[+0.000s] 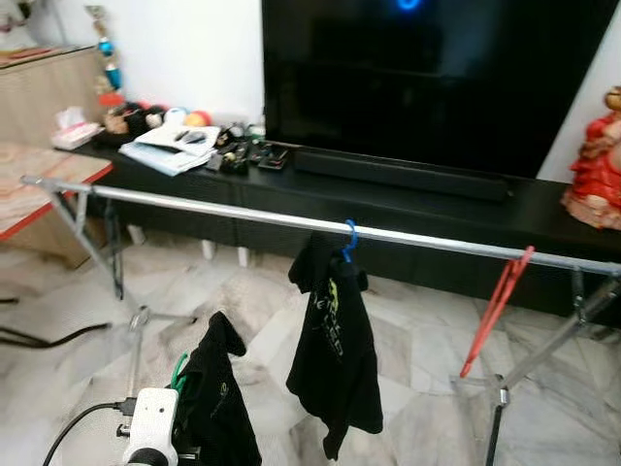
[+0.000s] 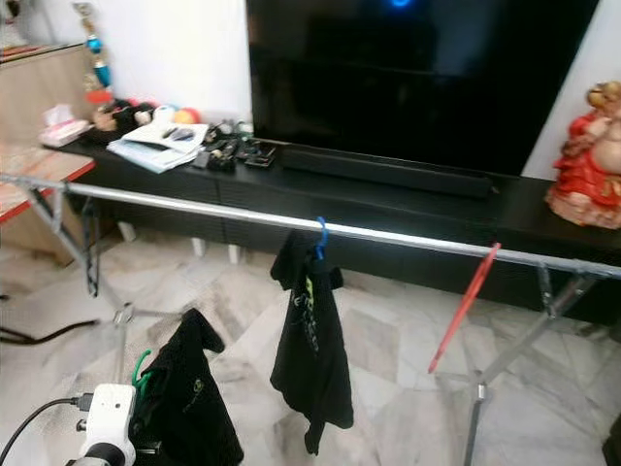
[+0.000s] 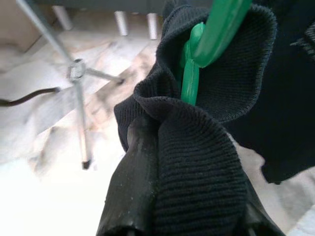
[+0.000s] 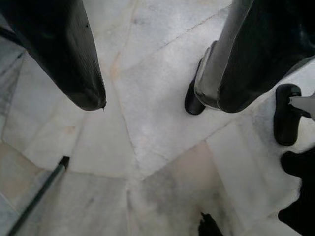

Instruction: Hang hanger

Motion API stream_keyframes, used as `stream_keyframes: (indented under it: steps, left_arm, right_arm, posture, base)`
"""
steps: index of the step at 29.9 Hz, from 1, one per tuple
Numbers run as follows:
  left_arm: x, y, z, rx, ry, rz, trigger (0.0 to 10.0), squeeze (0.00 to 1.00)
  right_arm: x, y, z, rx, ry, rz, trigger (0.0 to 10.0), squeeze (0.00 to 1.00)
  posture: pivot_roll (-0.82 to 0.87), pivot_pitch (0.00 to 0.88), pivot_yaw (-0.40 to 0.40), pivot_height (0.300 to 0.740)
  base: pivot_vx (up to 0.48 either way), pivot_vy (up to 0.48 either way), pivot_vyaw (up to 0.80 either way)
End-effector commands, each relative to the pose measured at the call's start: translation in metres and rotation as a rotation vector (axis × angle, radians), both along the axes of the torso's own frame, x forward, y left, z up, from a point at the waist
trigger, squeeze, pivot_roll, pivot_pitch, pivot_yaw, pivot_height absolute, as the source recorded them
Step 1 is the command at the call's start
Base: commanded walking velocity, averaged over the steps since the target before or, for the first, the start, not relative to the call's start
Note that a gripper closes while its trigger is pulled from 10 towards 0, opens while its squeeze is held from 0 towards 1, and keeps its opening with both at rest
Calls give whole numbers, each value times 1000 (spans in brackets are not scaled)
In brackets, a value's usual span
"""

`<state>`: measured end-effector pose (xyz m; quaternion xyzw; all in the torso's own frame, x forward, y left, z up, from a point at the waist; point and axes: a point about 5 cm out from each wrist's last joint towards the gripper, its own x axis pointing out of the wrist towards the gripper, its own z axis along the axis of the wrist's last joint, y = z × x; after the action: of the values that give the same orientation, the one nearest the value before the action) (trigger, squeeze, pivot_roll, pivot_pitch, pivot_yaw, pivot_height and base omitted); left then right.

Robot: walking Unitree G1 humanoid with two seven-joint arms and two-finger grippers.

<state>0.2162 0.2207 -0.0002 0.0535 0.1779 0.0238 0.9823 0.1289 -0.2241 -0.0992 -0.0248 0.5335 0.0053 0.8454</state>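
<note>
Low in the lower left of the frame, the left tool (image 3: pixel 162 162) is clamped on a black garment (image 1: pixel 215 403) carried by a green hanger (image 3: pixel 206 39), whose hook shows beside the wrist's white housing. The garment hangs below a silver drying rail (image 1: pixel 243 214) that crosses the frame from left to right. At the rail's middle, a second black garment (image 1: pixel 335 359) hangs from a blue hanger (image 1: pixel 349 238); toward the right, a red hanger (image 1: pixel 497 306) hangs from the rail at a slant. Behind stands a black TV console (image 1: pixel 437 209) with a dark television (image 1: pixel 437 78) (a red figurine (image 1: pixel 597 165) sits at the far right). The right tool (image 4: pixel 147 64) points down at the marble floor (image 4: pixel 147 162), its fingers spread apart and holding nothing.
</note>
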Motion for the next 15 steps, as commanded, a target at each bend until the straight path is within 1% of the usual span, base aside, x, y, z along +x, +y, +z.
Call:
stream_keyframes:
  steps: [1, 2, 8, 11, 15]
  left_arm:
    - [2, 9, 7, 25, -28, 17, 10000, 0]
    - [1, 11, 7, 39, -25, 10, 10000, 0]
    - [-1, 16, 10, 32, -39, 17, 10000, 0]
    - [0, 16, 12, 32, -52, -8, 10000, 0]
    - [1, 16, 13, 45, -54, -31, 10000, 0]
  right_arm:
    - [4, 2, 1, 4, -10, 11, 10000, 0]
    - [4, 2, 1, 6, -10, 13, 10000, 0]
    - [4, 2, 1, 6, -9, 15, 10000, 0]
    - [4, 2, 1, -3, -6, 18, 10000, 0]
    - [4, 1, 1, -11, -6, 13, 10000, 0]
  posture:
    - [160, 0, -38, 740]
    - [160, 0, -38, 740]
    - [165, 0, -36, 740]
    - [167, 0, -36, 740]
    - [167, 0, -35, 740]
  base:
    - [0, 0, 0]
    - [0, 0, 0]
    - [0, 0, 0]
    - [0, 0, 0]
    - [243, 0, 0]
